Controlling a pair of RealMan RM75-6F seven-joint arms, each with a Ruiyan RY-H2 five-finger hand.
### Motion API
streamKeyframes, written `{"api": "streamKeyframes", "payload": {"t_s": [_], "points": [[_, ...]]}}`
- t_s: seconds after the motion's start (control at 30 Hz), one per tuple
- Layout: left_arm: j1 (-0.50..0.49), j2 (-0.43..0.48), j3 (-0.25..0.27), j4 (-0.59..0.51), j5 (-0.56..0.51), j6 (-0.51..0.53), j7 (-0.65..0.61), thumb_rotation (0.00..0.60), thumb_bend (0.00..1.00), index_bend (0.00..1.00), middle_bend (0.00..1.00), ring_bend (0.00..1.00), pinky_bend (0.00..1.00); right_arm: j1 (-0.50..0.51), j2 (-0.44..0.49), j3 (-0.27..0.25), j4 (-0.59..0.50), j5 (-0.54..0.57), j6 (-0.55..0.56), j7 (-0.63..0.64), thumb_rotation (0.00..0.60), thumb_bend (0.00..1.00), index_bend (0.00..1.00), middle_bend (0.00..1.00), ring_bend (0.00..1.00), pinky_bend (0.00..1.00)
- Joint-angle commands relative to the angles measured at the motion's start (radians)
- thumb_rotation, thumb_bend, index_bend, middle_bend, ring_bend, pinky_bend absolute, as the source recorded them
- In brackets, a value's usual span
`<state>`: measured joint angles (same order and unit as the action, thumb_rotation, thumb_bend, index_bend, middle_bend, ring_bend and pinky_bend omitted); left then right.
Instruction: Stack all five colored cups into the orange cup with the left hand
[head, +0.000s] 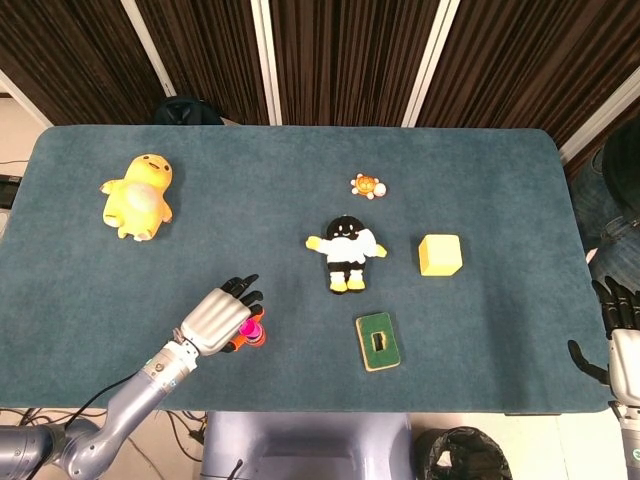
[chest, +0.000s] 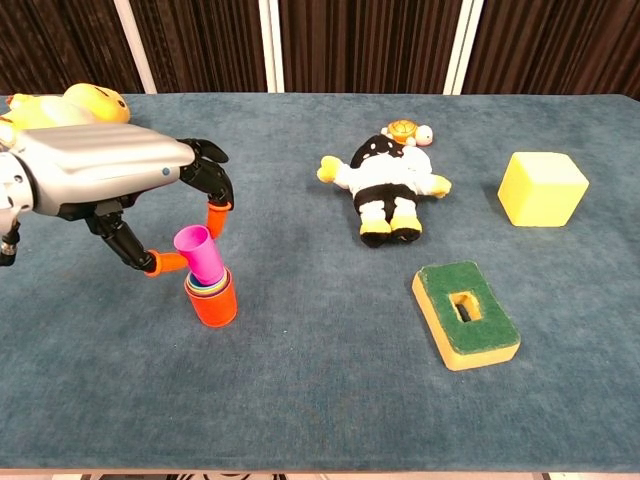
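One pink cup (chest: 198, 254) is pinched between the fingertips (chest: 215, 213) of the left hand (chest: 105, 180), tilted with its base entering the orange cup (chest: 212, 299) just below the hand, so it can nest among the cups already inside. Far across the desk (chest: 320, 400), the right hand (head: 618, 345) idles, seemingly empty, fingers loosely apart.

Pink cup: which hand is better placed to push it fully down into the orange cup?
The left hand. Its fingers already pinch the pink cup, which sits tilted in the orange cup. The right hand rests at the table's far right edge, away from the cups.
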<state>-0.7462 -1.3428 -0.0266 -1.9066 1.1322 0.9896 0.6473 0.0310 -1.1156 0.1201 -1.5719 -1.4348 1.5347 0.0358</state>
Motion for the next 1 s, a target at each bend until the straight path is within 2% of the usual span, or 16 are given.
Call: {"api": "streamKeyframes", "payload": {"t_s": [0.03, 0.17, 0.37, 0.53, 0.7, 0.83, 1.0], "points": [[-0.002, -0.003, 0.003, 0.002, -0.007, -0.001, 0.007, 0.600, 0.30, 0.44, 0.24, 0.00, 0.15, -0.001, 0.001, 0.001, -0.001, -0.001, 0.002, 0.003, 0.600, 0.37, 0.07, 0.04, 0.07, 0.04], [-0.006, -0.004, 0.009, 0.001, -0.022, -0.002, 0.023, 0.600, 0.28, 0.39, 0.23, 0.00, 0.15, -0.001, 0.002, 0.001, -0.001, 0.000, 0.001, 0.004, 0.600, 0.37, 0.07, 0.04, 0.07, 0.04], [-0.014, -0.005, 0.011, 0.000, -0.046, -0.001, 0.045, 0.600, 0.27, 0.38, 0.23, 0.00, 0.15, -0.002, 0.003, -0.001, -0.002, -0.001, 0.001, 0.003, 0.600, 0.37, 0.07, 0.04, 0.07, 0.04], [-0.017, -0.007, 0.014, -0.001, -0.054, 0.001, 0.048, 0.600, 0.27, 0.29, 0.23, 0.00, 0.15, -0.001, 0.003, -0.001, -0.002, 0.000, -0.001, 0.002, 0.600, 0.37, 0.07, 0.04, 0.07, 0.04], [-0.004, 0.014, 0.000, -0.029, -0.015, 0.043, 0.021, 0.600, 0.27, 0.28, 0.23, 0.00, 0.15, -0.002, 0.003, 0.000, -0.002, 0.000, 0.001, 0.003, 0.600, 0.37, 0.07, 0.04, 0.07, 0.04], [0.074, 0.048, 0.016, -0.058, 0.093, 0.176, -0.041, 0.600, 0.27, 0.28, 0.20, 0.00, 0.14, -0.002, 0.004, 0.000, -0.003, -0.003, 0.003, 0.005, 0.600, 0.37, 0.07, 0.04, 0.07, 0.04], [0.274, 0.068, 0.122, -0.019, 0.259, 0.439, -0.147, 0.600, 0.26, 0.26, 0.17, 0.00, 0.13, -0.003, 0.006, -0.003, -0.007, -0.006, 0.003, 0.004, 0.600, 0.37, 0.07, 0.04, 0.07, 0.04]]}}
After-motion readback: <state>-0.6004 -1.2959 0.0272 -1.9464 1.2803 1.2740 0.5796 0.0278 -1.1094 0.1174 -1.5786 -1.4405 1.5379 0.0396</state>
